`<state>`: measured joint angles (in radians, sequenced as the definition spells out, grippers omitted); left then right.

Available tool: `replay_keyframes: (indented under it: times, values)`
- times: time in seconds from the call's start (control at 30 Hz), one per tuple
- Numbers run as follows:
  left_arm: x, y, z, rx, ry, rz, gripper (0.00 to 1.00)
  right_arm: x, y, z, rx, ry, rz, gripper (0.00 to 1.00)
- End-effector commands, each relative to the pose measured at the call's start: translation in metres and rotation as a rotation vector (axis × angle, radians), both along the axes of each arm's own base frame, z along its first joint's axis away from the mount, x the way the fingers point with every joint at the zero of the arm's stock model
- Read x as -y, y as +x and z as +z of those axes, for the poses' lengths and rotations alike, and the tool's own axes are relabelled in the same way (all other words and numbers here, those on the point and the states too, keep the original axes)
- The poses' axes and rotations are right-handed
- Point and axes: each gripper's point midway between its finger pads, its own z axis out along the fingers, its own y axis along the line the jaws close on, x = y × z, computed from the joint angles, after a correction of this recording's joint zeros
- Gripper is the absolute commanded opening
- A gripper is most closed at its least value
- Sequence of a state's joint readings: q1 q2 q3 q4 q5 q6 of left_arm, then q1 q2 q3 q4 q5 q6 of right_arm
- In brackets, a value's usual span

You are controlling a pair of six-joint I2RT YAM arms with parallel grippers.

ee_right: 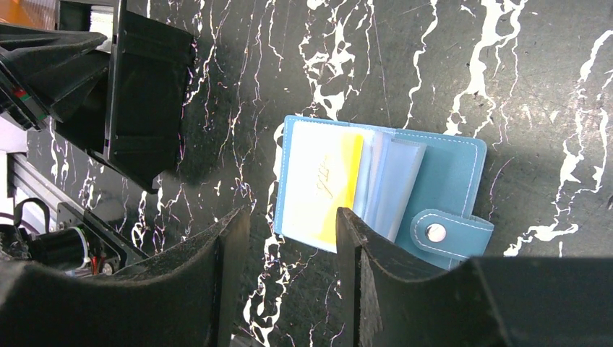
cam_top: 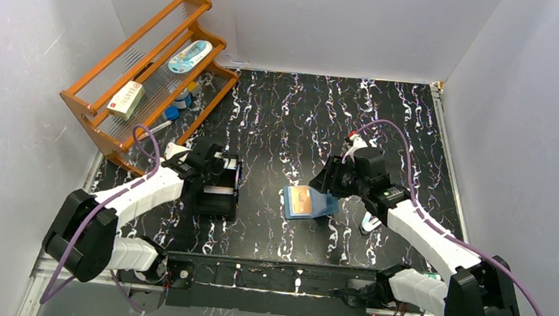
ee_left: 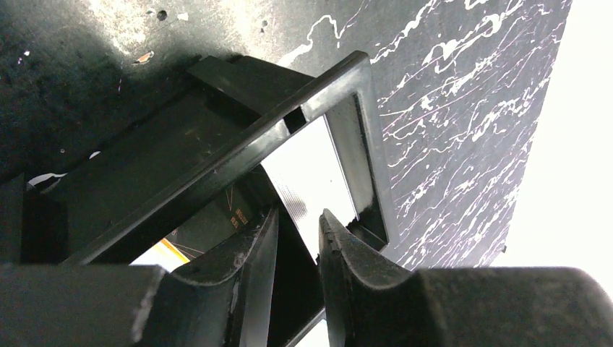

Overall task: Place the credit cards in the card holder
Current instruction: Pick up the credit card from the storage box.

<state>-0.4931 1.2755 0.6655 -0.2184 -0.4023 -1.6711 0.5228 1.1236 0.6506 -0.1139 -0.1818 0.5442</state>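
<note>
card holder [cam_top: 309, 203] lies open on the black marbled surface [cam_top: 281, 118] in the view from above, near the middle, with a credit card [cam_top: 302, 202] showing in its left half; my right gripper [cam_top: 331, 181] hangs just beside its far right edge, and my left gripper [cam_top: 215, 173] reaches into the black box [cam_top: 218, 199] well to the left, below the wooden rack [cam_top: 151, 72]. in my left wrist view the left gripper [ee_left: 298, 217] has its jaws a narrow gap apart over the black box [ee_left: 365, 137], where a white card [ee_left: 311, 170] stands with its near end running in between them; whether they pinch it i cannot tell. in my right wrist view the right gripper [ee_right: 293, 213] holds its jaws apart and empty above the near edge of the card holder [ee_right: 452, 170], which lies flat, a white and yellow credit card [ee_right: 322, 181] in its pale pocket, the snap tab [ee_right: 448, 231] at the right, and the black box [ee_right: 144, 94] off to the upper left.
</note>
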Motion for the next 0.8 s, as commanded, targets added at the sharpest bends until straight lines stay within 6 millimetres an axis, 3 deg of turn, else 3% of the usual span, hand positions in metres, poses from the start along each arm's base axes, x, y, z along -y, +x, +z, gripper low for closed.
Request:
replay_keyframes:
  times: [0.0,0.23,0.4,0.77]
  values:
    - [-0.009,0.012,0.029,0.086,0.036,0.035,0.25,-0.001,0.01,0.021,0.072,0.019,-0.005,0.56]
    - [-0.011,0.011,0.026,0.075,0.049,0.04,0.25,-0.001,0.01,0.019,0.066,0.02,-0.004,0.56]
    - [-0.007,0.008,0.017,0.037,0.019,0.053,0.26,-0.001,0.011,0.029,0.082,0.023,-0.004,0.56]
    - [0.0,0.003,0.001,0.001,0.01,0.049,0.34,0.0,0.009,0.04,0.106,0.037,0.0,0.56]
